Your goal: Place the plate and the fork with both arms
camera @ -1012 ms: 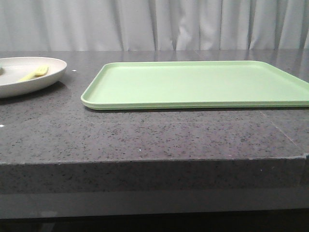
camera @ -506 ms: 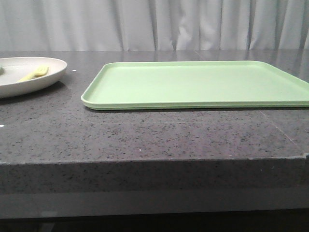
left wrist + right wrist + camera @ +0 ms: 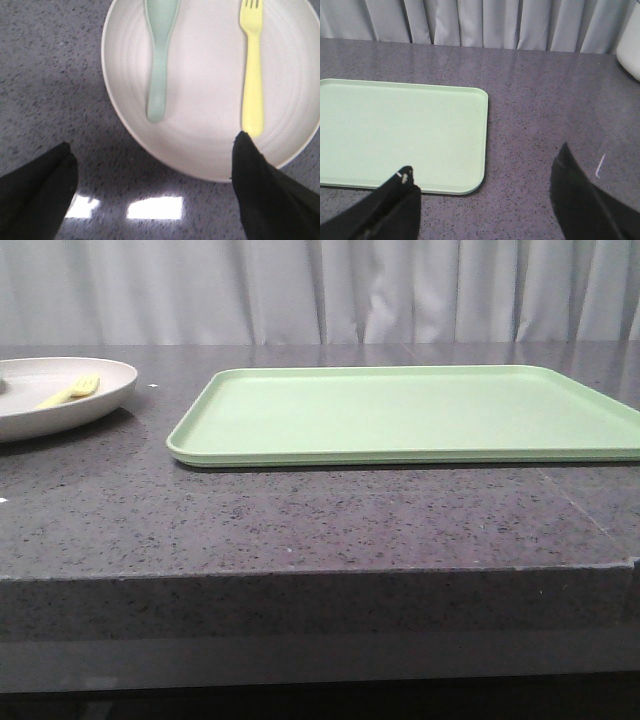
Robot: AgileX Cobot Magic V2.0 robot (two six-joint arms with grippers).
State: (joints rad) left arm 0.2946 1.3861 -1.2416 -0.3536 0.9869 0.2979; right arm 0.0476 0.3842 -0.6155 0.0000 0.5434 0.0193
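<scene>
On the grey speckled tabletop (image 3: 300, 520), the plate (image 3: 105, 390) sits at the far left, near but apart from the light-green tray (image 3: 400, 415). Inside the plate lie the yellow fork (image 3: 251, 70) and a pale grey-green spoon (image 3: 160, 60), side by side and well apart. The left gripper (image 3: 150, 175) hangs over the plate's near rim with its fingers (image 3: 37, 190) spread wide, holding nothing (one dark tip sits just beside the fork's handle end). The right gripper (image 3: 482, 195) hovers well short of the tray, pointing forward toward it, fingers likewise apart and empty.
</scene>
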